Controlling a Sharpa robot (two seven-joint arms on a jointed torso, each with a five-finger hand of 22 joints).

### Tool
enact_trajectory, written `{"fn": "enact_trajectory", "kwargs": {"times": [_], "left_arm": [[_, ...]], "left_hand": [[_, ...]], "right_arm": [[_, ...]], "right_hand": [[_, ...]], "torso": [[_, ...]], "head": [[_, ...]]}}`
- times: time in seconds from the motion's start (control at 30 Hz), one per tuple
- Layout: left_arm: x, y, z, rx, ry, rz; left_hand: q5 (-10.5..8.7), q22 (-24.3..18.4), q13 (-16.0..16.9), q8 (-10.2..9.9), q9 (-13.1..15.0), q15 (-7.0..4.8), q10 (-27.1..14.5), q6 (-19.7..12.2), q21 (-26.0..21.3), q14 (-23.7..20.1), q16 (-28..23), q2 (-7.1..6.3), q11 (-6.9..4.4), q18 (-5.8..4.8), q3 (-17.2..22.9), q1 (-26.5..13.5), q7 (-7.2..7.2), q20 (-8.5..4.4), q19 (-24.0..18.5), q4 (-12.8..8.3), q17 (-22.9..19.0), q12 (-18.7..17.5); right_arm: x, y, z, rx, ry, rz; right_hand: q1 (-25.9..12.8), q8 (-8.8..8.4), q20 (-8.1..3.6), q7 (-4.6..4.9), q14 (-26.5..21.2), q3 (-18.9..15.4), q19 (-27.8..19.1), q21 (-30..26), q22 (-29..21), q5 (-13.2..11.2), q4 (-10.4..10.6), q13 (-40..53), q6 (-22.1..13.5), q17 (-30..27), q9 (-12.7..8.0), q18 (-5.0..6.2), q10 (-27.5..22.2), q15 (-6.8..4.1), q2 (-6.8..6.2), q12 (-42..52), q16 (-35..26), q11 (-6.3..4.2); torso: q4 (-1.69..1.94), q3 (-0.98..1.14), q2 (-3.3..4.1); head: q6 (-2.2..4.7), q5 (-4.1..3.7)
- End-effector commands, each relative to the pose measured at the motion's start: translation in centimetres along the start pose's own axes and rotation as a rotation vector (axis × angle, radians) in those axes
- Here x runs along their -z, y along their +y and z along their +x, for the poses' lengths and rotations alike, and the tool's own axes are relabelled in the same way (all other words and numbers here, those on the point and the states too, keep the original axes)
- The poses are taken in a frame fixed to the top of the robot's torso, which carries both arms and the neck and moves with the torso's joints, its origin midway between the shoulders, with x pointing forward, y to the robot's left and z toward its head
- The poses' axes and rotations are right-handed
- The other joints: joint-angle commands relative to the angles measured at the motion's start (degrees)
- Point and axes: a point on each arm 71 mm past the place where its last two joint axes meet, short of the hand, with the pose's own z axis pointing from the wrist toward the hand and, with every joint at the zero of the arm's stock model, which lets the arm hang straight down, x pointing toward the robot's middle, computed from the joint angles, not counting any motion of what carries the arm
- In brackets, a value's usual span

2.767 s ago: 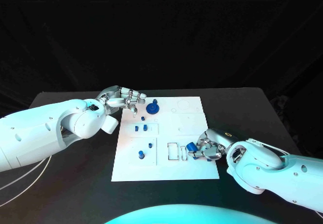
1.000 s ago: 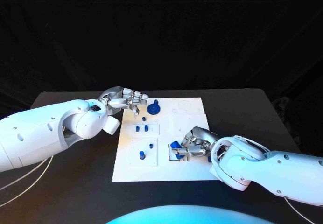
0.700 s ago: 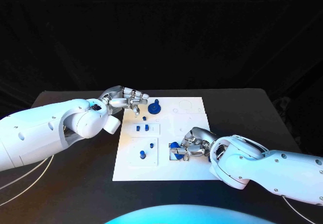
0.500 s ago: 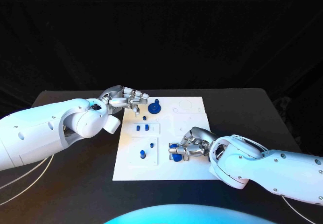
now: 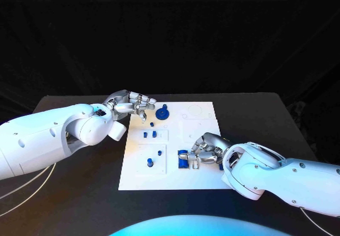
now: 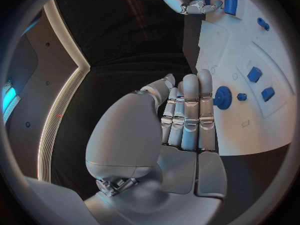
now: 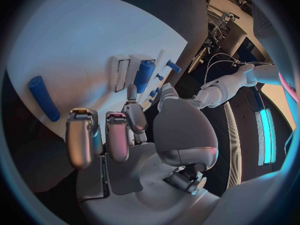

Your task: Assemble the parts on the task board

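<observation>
Right hand [image 5: 205,151] low over the board's [image 5: 170,182] near half, at the slot pair. A blue bar [image 5: 183,160] lies in the left slot, just off the fingertips; the right wrist view shows the bar seated and the fingers apart, nothing between them. Hand released, then; I judge it hovers to check or press the bar home.

One loose blue cylinder [image 7: 44,98] lies on bare board beside that hand, likely next to go in.

Mid-board: two small pegs [image 5: 149,162] in the near panel, two more [image 5: 149,133] in the panel beyond.

Far end: blue knob [image 5: 162,114] with a small stud beside it. Left hand [image 5: 131,104] hovers over the far-left corner, fingers straight and together, holding nothing; probably just waiting.
</observation>
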Motion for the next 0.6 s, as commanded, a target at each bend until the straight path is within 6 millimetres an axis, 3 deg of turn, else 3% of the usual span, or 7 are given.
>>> {"fn": "enact_trajectory", "kwargs": {"times": [0.03, 0.17, 0.37, 0.6], "left_arm": [[0.0, -0.1, 0.2, 0.008, 0.019, 0.006], [0.0, -0.1, 0.2, 0.008, 0.018, 0.006], [0.1, -0.1, 0.1, 0.007, 0.016, 0.006], [0.0, -0.1, 0.1, 0.008, 0.016, 0.006]], "left_hand": [[0.19, -0.09, 0.08, 0.04, -0.06, -0.09, -0.40, -0.27, -0.24, -0.36, -0.19, 0.13, -0.04, 0.85, -0.29, -0.15, 0.06, 0.37, -0.02, -0.02, -0.08, 0.35], [0.19, -0.09, 0.08, 0.04, -0.06, -0.09, -0.40, -0.27, -0.24, -0.36, -0.19, 0.13, -0.04, 0.85, -0.29, -0.15, 0.06, 0.37, -0.02, -0.02, -0.08, 0.35], [0.19, -0.09, 0.08, 0.04, -0.06, -0.09, -0.40, -0.27, -0.24, -0.36, -0.19, 0.13, -0.04, 0.85, -0.29, -0.15, 0.06, 0.37, -0.02, -0.02, -0.08, 0.35], [0.19, -0.13, 0.11, 0.06, -0.08, -0.09, -0.46, -0.30, -0.30, -0.38, -0.17, 0.17, -0.03, 0.85, -0.35, -0.07, 0.07, 0.37, 0.01, -0.05, -0.09, 0.42]], "right_arm": [[0.6, 0.3, -0.3, 0.001, -0.024, -0.054], [1.2, 0.0, -0.4, 0.013, -0.008, -0.075], [1.5, -0.1, -0.4, 0.043, 0.011, -0.089], [1.7, -1.6, -1.5, 0.056, -0.035, -0.057]], "right_hand": [[3.08, 0.40, -0.10, -0.20, 5.14, 0.54, 3.85, 0.18, 11.53, 2.75, -0.91, 0.41, -0.18, 11.38, 0.33, -0.51, 0.40, -0.21, 0.48, 0.55, -0.15, -0.33], [7.26, 0.73, -0.26, -0.48, 5.19, 1.32, 3.98, 0.55, 11.76, 4.84, -3.11, 1.22, 0.22, 11.56, 0.66, -0.60, 1.06, -0.43, 1.01, 1.41, -0.04, -0.60], [10.88, 0.81, -0.46, -0.65, 5.22, 2.16, 4.09, 0.86, 11.97, 1.64, -5.26, 1.67, 0.46, 11.72, 0.87, -0.69, 1.43, -0.59, 1.58, 1.80, 0.06, -0.78], [11.95, 0.41, -0.50, -0.63, 5.20, 2.88, 4.06, 0.73, 11.93, 1.50, -5.72, 1.42, 0.19, 11.62, 0.73, -0.66, 1.27, -0.62, 2.72, 1.44, -0.02, -0.79]], "torso": [[-0.03, -0.01, -0.01], [0.00, -0.03, -0.05], [-0.02, -0.02, 0.00], [-0.02, -0.09, -0.05]], "head": [[-0.02, 0.09], [-0.03, 0.09], [-0.11, 0.16], [0.06, -0.25]]}}
